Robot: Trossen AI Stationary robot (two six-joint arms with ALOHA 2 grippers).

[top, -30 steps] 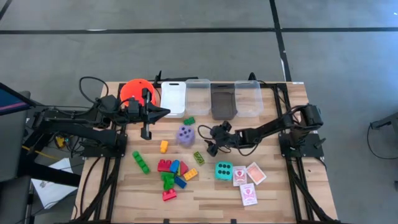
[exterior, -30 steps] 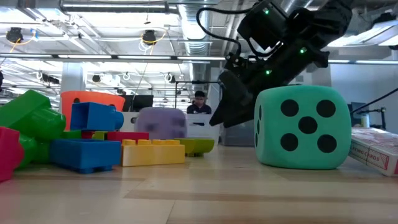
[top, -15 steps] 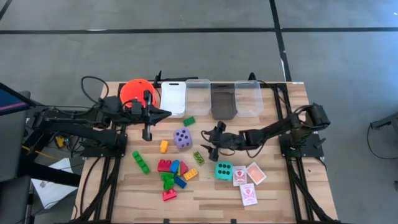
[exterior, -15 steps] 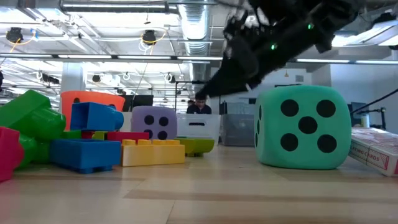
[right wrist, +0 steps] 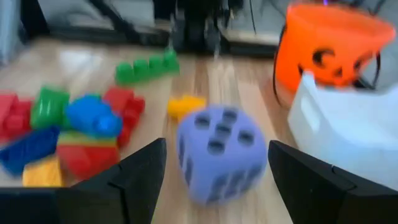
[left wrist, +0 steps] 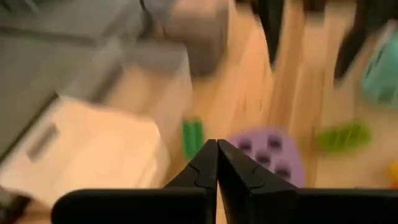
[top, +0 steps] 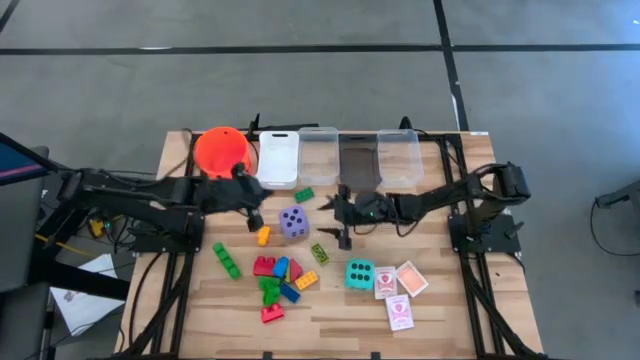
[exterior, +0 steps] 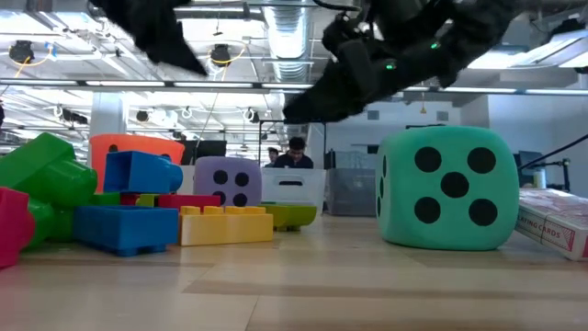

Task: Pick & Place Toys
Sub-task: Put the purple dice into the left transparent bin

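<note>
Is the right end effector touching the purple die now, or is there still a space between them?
Apart. In the high view, bare wood shows between the right end effector and the purple die. Its fingers stand open and empty.

Purple die (top: pixel 293 222), darker purple dots, just ahead of right gripper (top: pixel 337 217), dark/black fingers. Teal die (top: pixel 360 274), black dots. Bricks beyond purple die from right gripper: red, green, blue, yellow pile (top: pixel 277 282); lone yellow brick (top: pixel 263 236); green bricks (top: pixel 227 261). Small green brick (top: pixel 304 194) near left gripper (top: pixel 256 217), also black. Cards (top: pixel 399 291) red-and-white patterned. Bucket (top: pixel 221 151) orange, black face print. Bins: white (top: pixel 279 158), clear (top: pixel 319 156). Table (top: pixel 440 300) light wood grain.
</note>
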